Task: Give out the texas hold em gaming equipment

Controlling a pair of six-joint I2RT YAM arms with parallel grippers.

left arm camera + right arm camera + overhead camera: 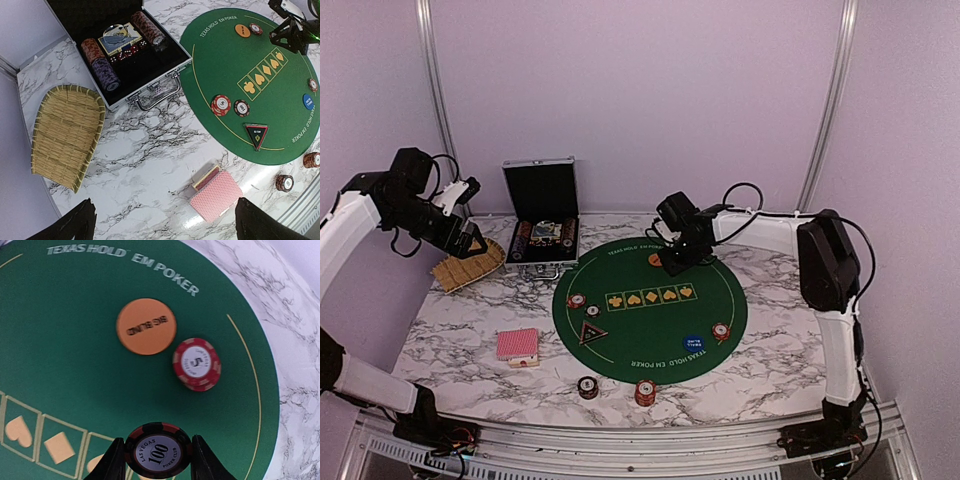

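Mat [650, 328] green — cards [518, 343] red-backed, btn [145, 326] orange, chip [158, 450] blk/red.

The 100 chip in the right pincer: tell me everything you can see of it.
The 100 chip is a round disc, dark with red rim patches and a white centre label reading LAS VEGAS 100 POKER CLUB; it looks like plastic or clay. Face toward the wrist camera, it is clamped by its edges between the right pincer's two dark fingers, over the green mat by the card-suit boxes. Whether it rests on the felt is unclear.
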